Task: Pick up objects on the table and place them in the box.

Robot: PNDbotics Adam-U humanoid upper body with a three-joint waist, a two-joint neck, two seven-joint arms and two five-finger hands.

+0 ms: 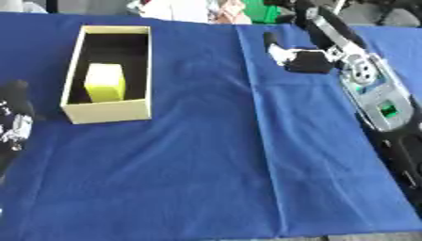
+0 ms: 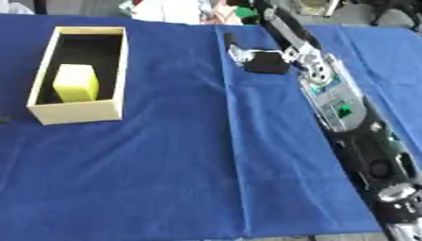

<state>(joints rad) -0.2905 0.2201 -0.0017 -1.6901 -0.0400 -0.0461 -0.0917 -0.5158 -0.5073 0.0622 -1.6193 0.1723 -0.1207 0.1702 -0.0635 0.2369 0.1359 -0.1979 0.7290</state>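
An open tan cardboard box (image 1: 107, 112) stands on the blue cloth at the left, long side running away from me. A yellow block (image 1: 105, 82) lies inside it, toward the near end. My right arm (image 1: 375, 94) reaches from the lower right up to the far middle of the table. Its black hand (image 1: 301, 60) hovers over the cloth well right of the box, open, with a finger (image 1: 270, 41) stretched toward the far edge and nothing in it. My left hand (image 1: 12, 117) shows at the left edge, beside the box's near corner.
The blue cloth (image 1: 206, 164) covers the whole table and has a crease running down its middle. Beyond the far edge lies clutter in white and green (image 1: 260, 10). The table's front edge shows at the bottom.
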